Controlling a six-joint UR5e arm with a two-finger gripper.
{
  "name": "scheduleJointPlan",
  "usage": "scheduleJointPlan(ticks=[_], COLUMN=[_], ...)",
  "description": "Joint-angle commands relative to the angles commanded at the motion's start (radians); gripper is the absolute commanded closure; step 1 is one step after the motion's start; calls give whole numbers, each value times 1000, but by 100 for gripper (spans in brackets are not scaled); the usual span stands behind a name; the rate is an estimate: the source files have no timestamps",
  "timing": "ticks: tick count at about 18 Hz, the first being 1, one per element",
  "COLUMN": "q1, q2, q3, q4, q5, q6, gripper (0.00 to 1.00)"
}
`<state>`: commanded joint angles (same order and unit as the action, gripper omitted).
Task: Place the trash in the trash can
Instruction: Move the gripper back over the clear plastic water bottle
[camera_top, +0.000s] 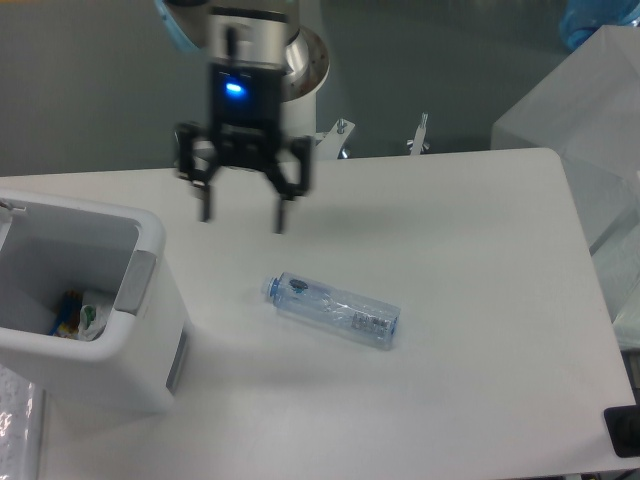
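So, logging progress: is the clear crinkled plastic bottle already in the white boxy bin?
No, the clear plastic bottle lies on the white table, right of the white bin.

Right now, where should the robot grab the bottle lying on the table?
Probably around the middle of the bottle, coming straight down from above. It lies flat on its side with its cap pointing left, so the open gripper should likely turn its fingers across the narrow body, not along its length.
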<state>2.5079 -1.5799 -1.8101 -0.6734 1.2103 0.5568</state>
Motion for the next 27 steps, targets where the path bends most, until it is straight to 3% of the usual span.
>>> scheduleJointPlan(ticks=[3, 7, 11, 17, 23, 27], q1=[32, 75, 84, 57, -41, -93], q2=[-61, -132, -160, -207, -219, -213], q3=[-6, 0, -21, -26, -90, -101], q4=[3, 0, -6, -12, -25, -38], q5=[26, 46, 162, 242, 349, 356], q6=[81, 314, 640, 957, 1121, 1141], gripper=[0, 1, 1, 1, 0, 0])
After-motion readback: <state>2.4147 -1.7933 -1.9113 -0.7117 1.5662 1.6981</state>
